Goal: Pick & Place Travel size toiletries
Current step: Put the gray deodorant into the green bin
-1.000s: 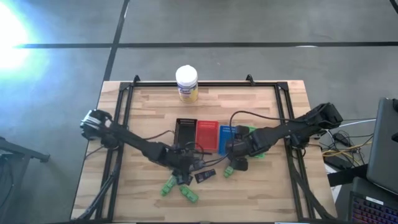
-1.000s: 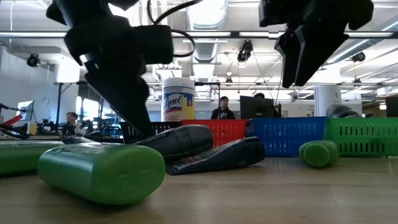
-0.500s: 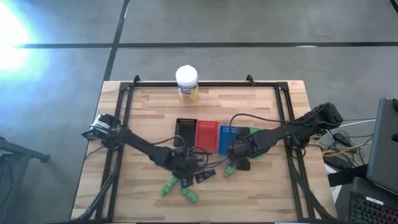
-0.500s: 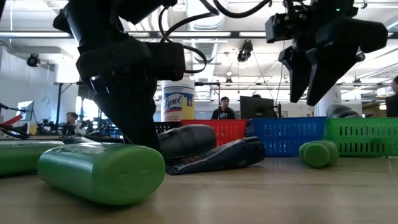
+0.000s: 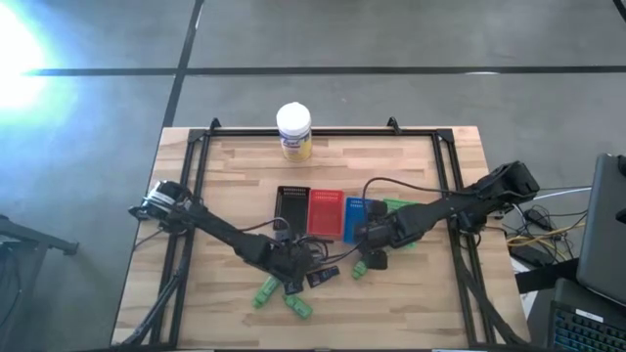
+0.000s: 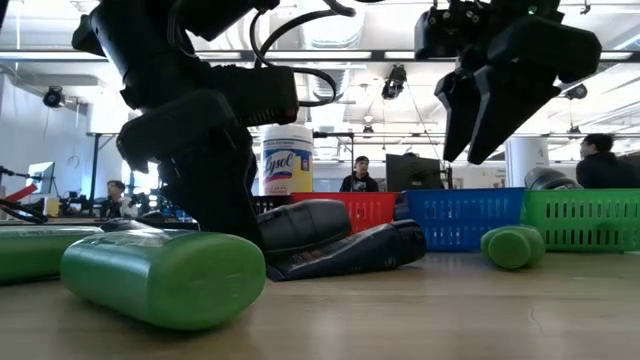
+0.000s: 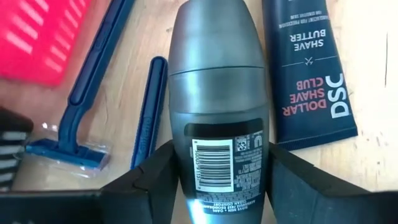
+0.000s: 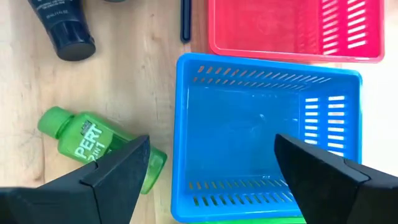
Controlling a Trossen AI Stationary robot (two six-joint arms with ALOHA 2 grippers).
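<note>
Toiletries lie scattered on the wooden tabletop (image 5: 235,166) in front of a row of small baskets. A grey roll-on bottle (image 7: 219,99) rests between the spread fingers (image 7: 155,177) of the left end effector (image 5: 290,262), which straddles it low on the tabletop; whether the fingers press on it cannot be told. Beside the bottle lie a dark shave-butter tube (image 7: 308,68) and two blue razors (image 7: 87,87), with the red basket (image 5: 326,210) nearby. The right end effector (image 5: 372,238) hangs open and empty above the blue basket (image 8: 267,134), its fingers (image 8: 112,171) wide apart. Next to that basket a green bottle (image 8: 93,146) lies on its side, with a dark tube (image 8: 62,25) farther off. More green bottles (image 5: 298,305) lie at the front of the tabletop, the nearest (image 6: 165,275) filling the low view. A yellow wipes canister (image 5: 293,132) stands upright at the far edge, behind the black basket (image 5: 290,206) and red basket.
</note>
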